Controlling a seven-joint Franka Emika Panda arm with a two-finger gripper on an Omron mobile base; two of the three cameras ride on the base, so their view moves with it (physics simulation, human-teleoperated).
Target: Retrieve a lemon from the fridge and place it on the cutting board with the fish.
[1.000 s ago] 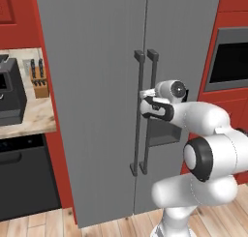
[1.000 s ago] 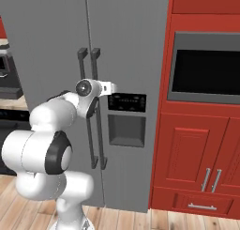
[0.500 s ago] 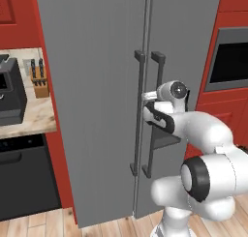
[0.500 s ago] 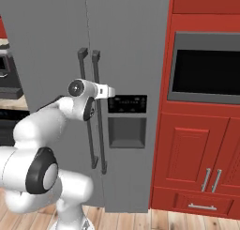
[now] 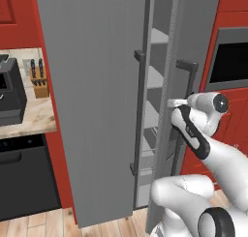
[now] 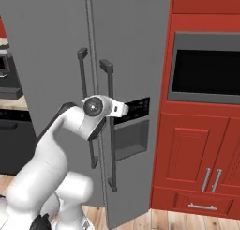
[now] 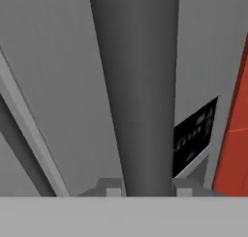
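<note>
In the left base view the fridge (image 5: 92, 86) takes up the centre of the frame, and its right door (image 5: 186, 47) stands ajar, so pale shelves (image 5: 157, 37) show in the gap between the two doors. The gripper (image 5: 175, 103) sits right of centre at the right door's bar handle (image 5: 186, 110), clenched on it. At the left edge a knife block (image 5: 38, 81) stands on a counter (image 5: 29, 117) beside a dark appliance (image 5: 10, 96).

In the right base view the gripper (image 6: 123, 110) is at mid-frame on the handle (image 6: 110, 130), with the dispenser panel (image 6: 133, 126) just to its right. Red cabinets (image 6: 197, 168) and a built-in oven (image 6: 206, 67) occupy the right side.

In the hand view the handle (image 7: 138, 86) runs as a dark bar from top to bottom centre, between the gripper's two fingertips (image 7: 110, 187) at the bottom.
</note>
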